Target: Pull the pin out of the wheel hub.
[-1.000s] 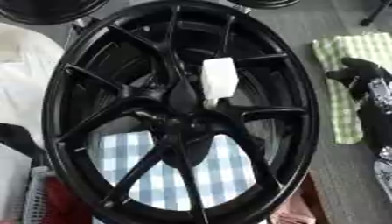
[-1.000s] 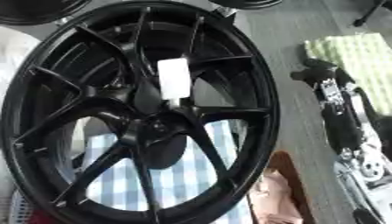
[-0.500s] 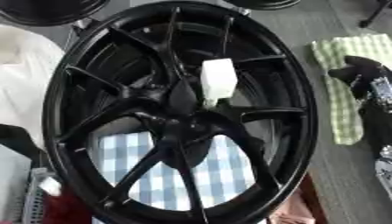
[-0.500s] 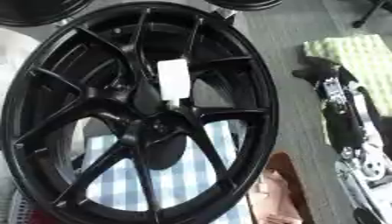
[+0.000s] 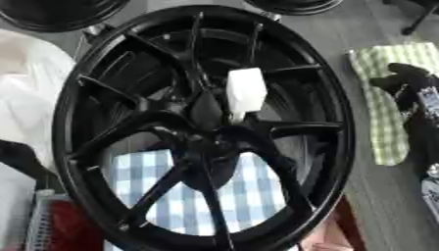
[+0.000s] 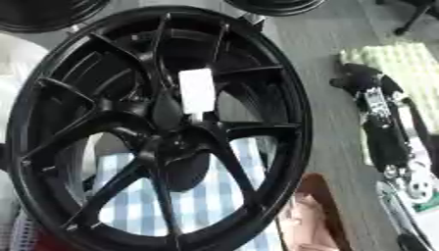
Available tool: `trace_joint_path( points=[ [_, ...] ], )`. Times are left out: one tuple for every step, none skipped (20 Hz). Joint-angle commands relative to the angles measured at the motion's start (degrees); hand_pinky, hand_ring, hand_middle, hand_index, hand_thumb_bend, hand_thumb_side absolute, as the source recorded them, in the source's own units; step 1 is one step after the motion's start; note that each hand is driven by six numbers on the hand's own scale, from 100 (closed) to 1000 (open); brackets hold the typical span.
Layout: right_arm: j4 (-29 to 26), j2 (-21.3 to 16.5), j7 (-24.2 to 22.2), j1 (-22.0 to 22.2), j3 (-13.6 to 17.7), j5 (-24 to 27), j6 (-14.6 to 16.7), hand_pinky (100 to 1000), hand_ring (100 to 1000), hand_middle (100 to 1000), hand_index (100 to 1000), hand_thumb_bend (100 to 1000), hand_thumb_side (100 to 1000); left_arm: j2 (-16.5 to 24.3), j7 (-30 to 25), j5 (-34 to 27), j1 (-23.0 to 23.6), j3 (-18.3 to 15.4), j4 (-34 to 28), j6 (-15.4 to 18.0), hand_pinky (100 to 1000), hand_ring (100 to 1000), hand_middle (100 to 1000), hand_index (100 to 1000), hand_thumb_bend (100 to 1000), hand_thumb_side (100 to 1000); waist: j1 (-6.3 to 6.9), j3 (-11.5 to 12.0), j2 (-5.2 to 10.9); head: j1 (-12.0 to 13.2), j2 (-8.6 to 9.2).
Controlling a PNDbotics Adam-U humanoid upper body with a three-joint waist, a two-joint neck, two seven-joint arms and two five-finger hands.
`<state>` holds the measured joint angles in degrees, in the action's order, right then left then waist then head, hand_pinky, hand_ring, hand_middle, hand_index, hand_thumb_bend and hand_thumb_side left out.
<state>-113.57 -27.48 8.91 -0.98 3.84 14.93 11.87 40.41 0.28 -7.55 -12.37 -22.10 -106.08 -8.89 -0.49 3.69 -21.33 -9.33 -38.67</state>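
While the black wheel [image 5: 202,127] lay flat on the table over a blue checked cloth [image 5: 202,196], a white block-shaped pin [image 5: 245,93] stood up from near the hub [image 5: 210,147], its lower end narrowing into the metal just above the centre. So the pin was in the wheel, not out of it. The right arm lay along the right edge, with the dark right hand [image 6: 360,81] near a green checked cloth [image 5: 386,98], well apart from the pin; whether its fingers were curled or straight could not be told. No left hand could be made out.

To do the pull well, I judged that a hand should come down over the spokes from above, close on the broad white faces of the pin and draw straight along its axis, since a sideways tug could jam it or drag the wheel across the cloth. The spokes beside it left little room.
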Motion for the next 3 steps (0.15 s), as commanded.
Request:
trace_joint_path(
  points=[
    [-1.02,-1.01,-0.16,-0.39,0.48,0.84,0.49,935,755,592,776,100,742,-3.41,3.2,-3.15,0.68,0.07,-5.65,2.82,848,733,675,787,193,694,-0.02,-0.04,1.41,0.59,0.37],
    [-1.02,-1.1,-0.22,-0.53,0.48,0.99,0.58,935,756,592,776,100,740,-4.9,4.12,-4.07,1.23,0.87,-7.03,3.74,849,735,678,789,195,701,-0.06,-0.09,1.41,0.77,0.39],
    [-1.02,-1.21,-0.3,-0.65,0.47,1.14,0.66,935,756,592,776,100,740,-6.38,5.03,-4.98,1.59,1.7,-7.79,4.65,849,735,678,789,195,701,-0.05,-0.15,1.43,0.93,0.39]
  ],
)
